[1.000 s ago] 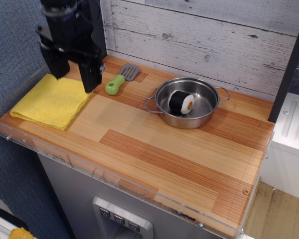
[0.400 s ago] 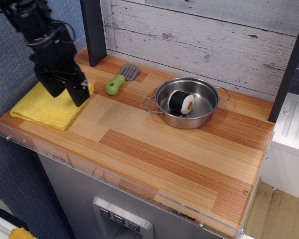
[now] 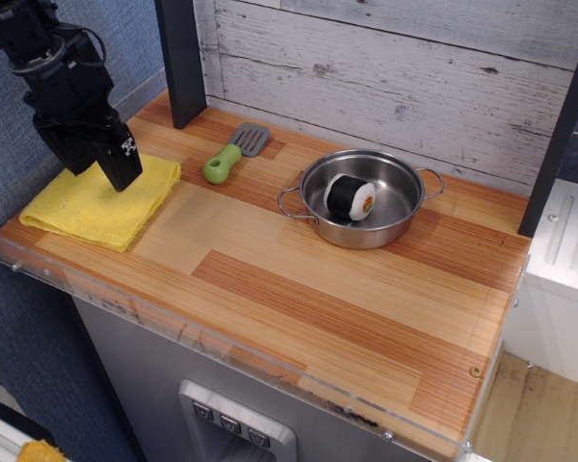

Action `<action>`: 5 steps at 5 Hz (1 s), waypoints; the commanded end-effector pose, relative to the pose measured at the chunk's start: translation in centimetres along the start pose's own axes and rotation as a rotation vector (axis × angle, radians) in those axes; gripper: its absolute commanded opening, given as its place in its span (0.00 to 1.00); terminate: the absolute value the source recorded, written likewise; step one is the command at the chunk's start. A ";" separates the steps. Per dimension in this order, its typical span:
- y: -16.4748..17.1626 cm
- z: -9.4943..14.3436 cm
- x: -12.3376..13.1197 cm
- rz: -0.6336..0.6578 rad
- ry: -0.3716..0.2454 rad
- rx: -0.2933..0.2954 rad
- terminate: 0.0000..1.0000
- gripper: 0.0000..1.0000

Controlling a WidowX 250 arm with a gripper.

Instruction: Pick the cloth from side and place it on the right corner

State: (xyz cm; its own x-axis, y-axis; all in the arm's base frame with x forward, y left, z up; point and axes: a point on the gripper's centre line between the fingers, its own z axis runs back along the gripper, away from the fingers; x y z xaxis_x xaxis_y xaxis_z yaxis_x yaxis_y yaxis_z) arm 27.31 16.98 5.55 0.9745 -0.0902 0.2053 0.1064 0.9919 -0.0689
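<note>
The yellow cloth [image 3: 82, 210] lies flat and folded at the left end of the wooden countertop. My black gripper [image 3: 101, 173] hangs directly over the cloth's back half with its fingers pointing down. The jaws look open, and their tips stand close above or at the cloth's surface; I cannot tell whether they touch it. The right corner [image 3: 467, 380] of the counter, with a small dark screw hole, lies bare at the front right behind the clear acrylic edge.
A steel pan [image 3: 395, 226] holding a black-and-white sushi roll [image 3: 351, 197] stands at the back centre. A green-handled spatula [image 3: 223, 164] lies between pan and cloth. A dark post [image 3: 181, 58] rises at the back left. Clear acrylic [image 3: 222, 342] rims the front.
The gripper has moved left and toward the back-left part of the cloth, away from the cloth's right edge. The cloth, pan and spatula have stayed put.
</note>
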 end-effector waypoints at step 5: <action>-0.6 -0.1 1.8 -0.141 0.060 0.063 0.00 1.00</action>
State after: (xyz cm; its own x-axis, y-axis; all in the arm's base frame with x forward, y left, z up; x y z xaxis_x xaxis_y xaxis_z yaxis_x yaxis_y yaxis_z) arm 28.23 15.95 4.24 0.9683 -0.2249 0.1083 0.2286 0.9732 -0.0232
